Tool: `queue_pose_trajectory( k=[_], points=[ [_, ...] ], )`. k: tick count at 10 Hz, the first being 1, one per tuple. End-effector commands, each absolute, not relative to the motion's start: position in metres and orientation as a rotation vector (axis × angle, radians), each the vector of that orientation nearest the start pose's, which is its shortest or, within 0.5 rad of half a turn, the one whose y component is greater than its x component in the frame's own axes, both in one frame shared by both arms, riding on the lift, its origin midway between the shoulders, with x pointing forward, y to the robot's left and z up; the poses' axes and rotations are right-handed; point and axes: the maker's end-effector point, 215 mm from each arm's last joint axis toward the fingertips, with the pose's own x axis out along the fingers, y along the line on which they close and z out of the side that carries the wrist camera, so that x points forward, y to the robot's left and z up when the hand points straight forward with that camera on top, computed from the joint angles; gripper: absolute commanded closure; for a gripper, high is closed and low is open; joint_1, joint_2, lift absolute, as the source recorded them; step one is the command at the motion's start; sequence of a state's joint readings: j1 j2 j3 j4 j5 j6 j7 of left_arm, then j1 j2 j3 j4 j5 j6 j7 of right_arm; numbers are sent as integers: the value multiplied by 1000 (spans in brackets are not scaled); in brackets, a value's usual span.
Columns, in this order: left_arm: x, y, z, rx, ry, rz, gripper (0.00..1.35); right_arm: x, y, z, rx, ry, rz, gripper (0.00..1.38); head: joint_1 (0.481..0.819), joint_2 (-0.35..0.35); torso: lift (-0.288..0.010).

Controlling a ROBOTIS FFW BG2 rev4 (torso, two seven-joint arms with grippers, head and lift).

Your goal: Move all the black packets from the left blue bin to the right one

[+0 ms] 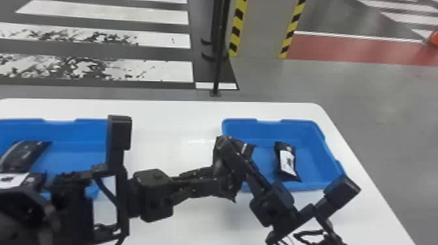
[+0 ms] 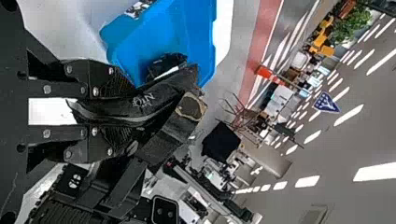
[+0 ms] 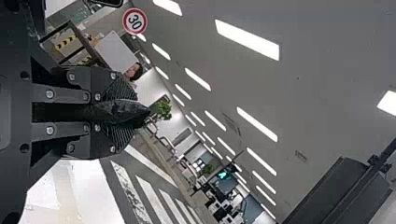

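Note:
In the head view, my left gripper and my right gripper meet at the right bin's left edge, around one dark packet. The left wrist view shows the left gripper shut on this black packet, with the other arm's fingers angled against its far end. In the right wrist view, the right gripper is closed on black packet material. A white-labelled packet lies in the right blue bin, with another dark piece near its left wall. Inside the left blue bin lies a packet.
Both bins stand on a white table, whose right edge slopes away beyond the right bin. The left arm spans the gap between the bins and partly covers the left bin's front, where a white label shows. A dark post rises behind the table.

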State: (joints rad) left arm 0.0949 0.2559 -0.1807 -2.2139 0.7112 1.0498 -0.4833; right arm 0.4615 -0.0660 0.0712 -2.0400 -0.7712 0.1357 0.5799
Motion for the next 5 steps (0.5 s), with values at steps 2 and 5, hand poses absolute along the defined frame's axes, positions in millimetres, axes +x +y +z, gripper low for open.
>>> queue_pose_trajectory(
  k=[2, 5],
  points=[
    [377, -3, -307, -435, 551, -1041, 90, 420, -102, -272, 744, -67, 673, 1276, 695, -156, -185],
    [381, 35, -302, -429, 516, -953, 140, 459, -141, -297, 608, -9, 626, 1276, 695, -149, -185]
  ],
)
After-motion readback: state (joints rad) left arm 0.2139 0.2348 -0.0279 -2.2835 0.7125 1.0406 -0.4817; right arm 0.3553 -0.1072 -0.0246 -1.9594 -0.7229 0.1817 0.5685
